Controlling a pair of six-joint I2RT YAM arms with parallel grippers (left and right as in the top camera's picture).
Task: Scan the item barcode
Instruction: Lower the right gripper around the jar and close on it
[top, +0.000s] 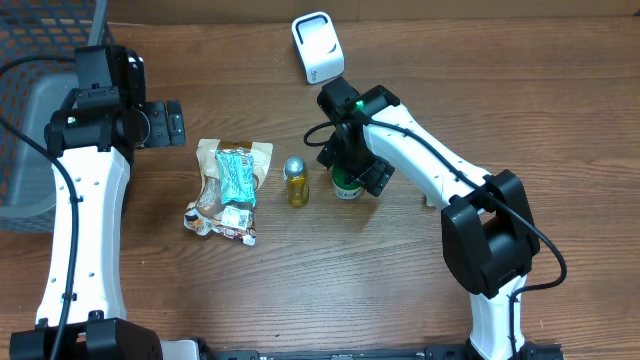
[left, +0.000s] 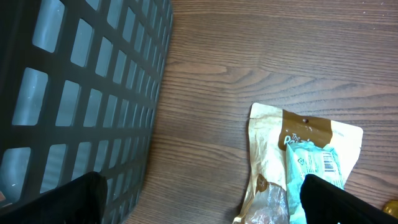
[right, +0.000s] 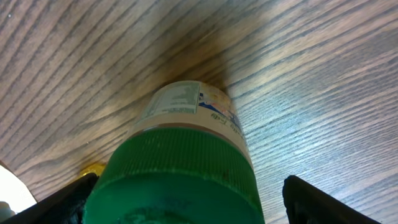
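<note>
Wood-grained counter (top: 330, 290) carries the small green-capped jar (top: 346, 186) upright, just right of a gold bottle (top: 296, 181) and well short of the white scanner (top: 317, 47) at the far edge. The right end effector (top: 352, 168) straddles the ribbed cap, released and not yet pinching, while the left end effector (left: 205, 205) hangs released by the basket (left: 74, 93), holding nothing. The jar looks rigid and light; the ribbed cap should grip well, whereas the glossy label could slip and needs to stay uncovered for scanning.

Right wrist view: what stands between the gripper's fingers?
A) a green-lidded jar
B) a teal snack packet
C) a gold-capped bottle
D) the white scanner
A: the green-lidded jar stands between the fingers of the open right gripper, with a gap showing on one side of its lid.
</note>
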